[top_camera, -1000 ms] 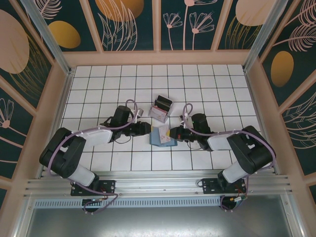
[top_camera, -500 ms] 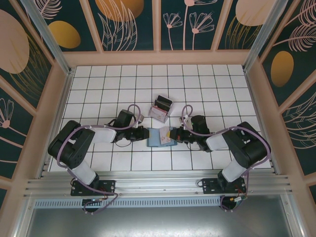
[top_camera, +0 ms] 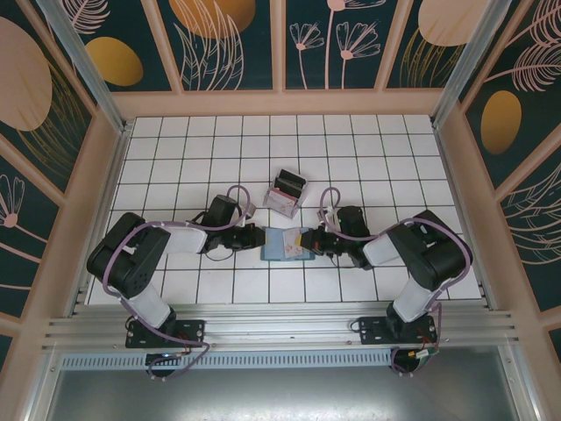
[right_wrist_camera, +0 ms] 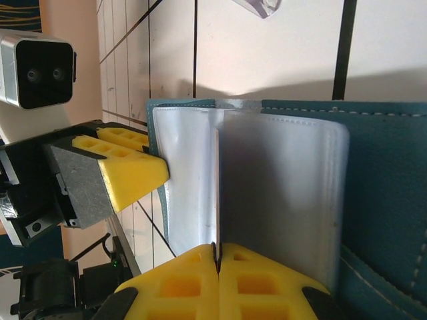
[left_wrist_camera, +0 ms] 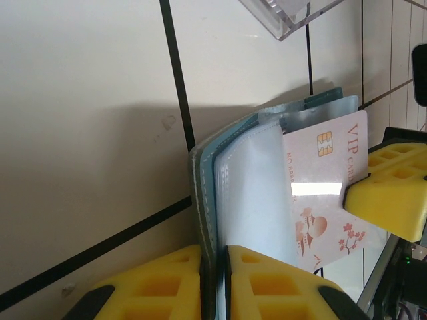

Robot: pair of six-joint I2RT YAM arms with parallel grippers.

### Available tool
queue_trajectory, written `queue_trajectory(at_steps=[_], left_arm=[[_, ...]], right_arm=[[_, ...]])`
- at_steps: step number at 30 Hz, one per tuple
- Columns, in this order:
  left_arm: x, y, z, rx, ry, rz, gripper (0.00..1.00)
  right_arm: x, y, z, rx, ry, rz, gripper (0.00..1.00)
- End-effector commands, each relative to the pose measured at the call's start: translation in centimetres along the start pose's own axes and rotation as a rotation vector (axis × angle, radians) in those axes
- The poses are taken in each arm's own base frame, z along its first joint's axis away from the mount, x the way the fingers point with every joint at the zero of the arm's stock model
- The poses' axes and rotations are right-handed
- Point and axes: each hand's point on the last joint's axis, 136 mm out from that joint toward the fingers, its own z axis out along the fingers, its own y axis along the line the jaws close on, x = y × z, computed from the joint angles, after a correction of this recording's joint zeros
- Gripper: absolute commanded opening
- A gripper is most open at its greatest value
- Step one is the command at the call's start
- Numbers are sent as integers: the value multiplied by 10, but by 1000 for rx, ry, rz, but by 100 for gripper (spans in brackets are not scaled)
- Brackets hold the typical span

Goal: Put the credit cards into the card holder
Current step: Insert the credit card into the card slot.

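Observation:
The teal card holder (top_camera: 282, 245) lies open on the tiles between both arms. My left gripper (top_camera: 260, 239) is shut on its left cover (left_wrist_camera: 203, 200), the yellow fingers (left_wrist_camera: 160, 280) pinching the edge. My right gripper (top_camera: 308, 239) is shut on one credit card (left_wrist_camera: 325, 175), pale with a chip and pink drawings. That card's left part sits among the clear sleeves (left_wrist_camera: 257, 200). In the right wrist view the card (right_wrist_camera: 217, 193) shows edge-on between two sleeves, above my right gripper (right_wrist_camera: 217, 248). More credit cards stand in the clear box (top_camera: 287, 193).
The clear plastic box (left_wrist_camera: 280, 13) stands one tile behind the holder. The left gripper's finger (right_wrist_camera: 117, 167) and wrist camera (right_wrist_camera: 37, 67) are close on the left of the right wrist view. White tiled floor (top_camera: 368, 149) spreads to the back and sides.
My left gripper has moved down and closed on the holder's left cover. My right gripper has moved a little down with the card, into the sleeves.

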Motion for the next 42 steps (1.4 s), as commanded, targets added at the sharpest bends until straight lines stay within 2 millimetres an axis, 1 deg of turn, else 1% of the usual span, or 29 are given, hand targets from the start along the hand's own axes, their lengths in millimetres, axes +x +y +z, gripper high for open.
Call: queue_trajectory(at_steps=[1, 7, 13, 15, 17, 20, 26, 29, 31, 37, 39, 42], left_arm=[[3, 0, 3, 11, 9, 2, 17], [3, -1, 3, 17, 7, -1, 17], [3, -3, 2, 25, 1, -13, 17], [4, -3, 1, 25, 0, -12, 15], [6, -1, 1, 21, 0, -17, 15], [8, 1, 1, 25, -2, -27, 15], [11, 2, 1, 31, -6, -39, 18], [12, 2, 1, 33, -5, -40, 20], [12, 2, 0, 35, -6, -38, 21], [14, 4, -1, 29, -9, -41, 20], [15, 5, -1, 28, -12, -41, 20], [15, 4, 0, 31, -7, -44, 20]], right_arm=[[-5, 13, 6, -52, 16, -25, 0], [-6, 18, 12, -67, 34, -30, 0], [-10, 20, 14, -86, 14, -11, 0], [-10, 22, 14, -95, 10, 0, 0], [-12, 20, 15, -72, 2, -2, 0], [-6, 12, 22, 15, 11, -16, 0], [3, 15, 31, 33, 36, -31, 0], [2, 16, 33, 42, 33, -43, 0], [1, 12, 32, 57, 19, -37, 0], [-7, 8, 24, 88, -53, -20, 0], [-8, 8, 25, 86, -50, -19, 0], [-4, 13, 33, 64, -9, -28, 0]])
